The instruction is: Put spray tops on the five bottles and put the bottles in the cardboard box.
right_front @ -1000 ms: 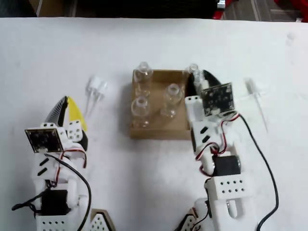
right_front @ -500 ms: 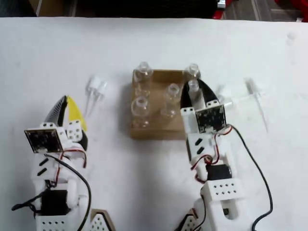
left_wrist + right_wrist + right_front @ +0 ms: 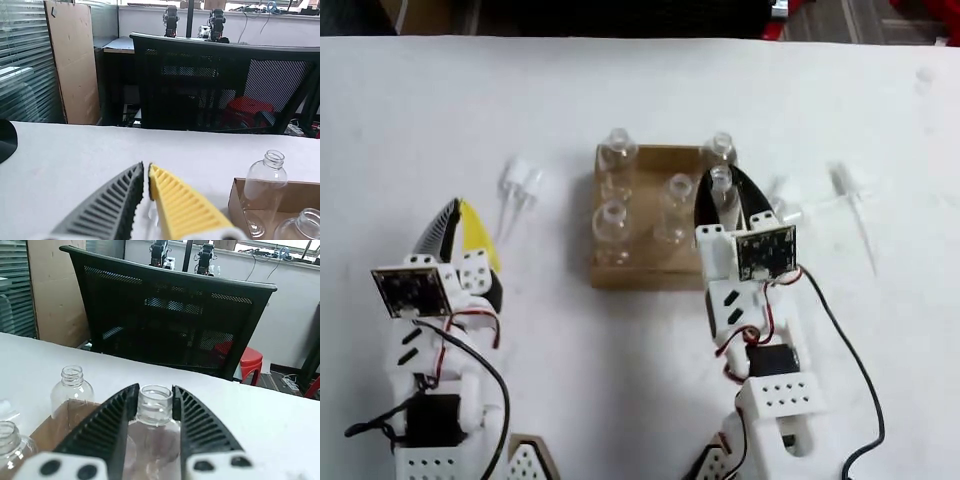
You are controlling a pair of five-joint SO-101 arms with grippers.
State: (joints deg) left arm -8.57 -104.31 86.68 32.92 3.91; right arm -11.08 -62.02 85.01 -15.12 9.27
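Clear bottle [image 3: 154,407] is standing upright with an open neck at the right edge of the cardboard box [image 3: 640,275]. Whether its base is sitting inside the box wall or just outside cannot be told. The right tool [image 3: 721,185] is grasping this bottle at the neck, its black jaws pressing on either side. Three more bottles [image 3: 611,222] are standing upright inside the box, necks open, and a fifth bottle [image 3: 720,148] is standing at the box's far right corner. Two spray tops [image 3: 520,183] are lying on the white counter [image 3: 620,80] left of the box, and further spray tops [image 3: 850,190] are lying to its right. The left tool [image 3: 146,170] is hovering near the left-hand spray tops, clenched on nothing, grey and yellow jaws meeting
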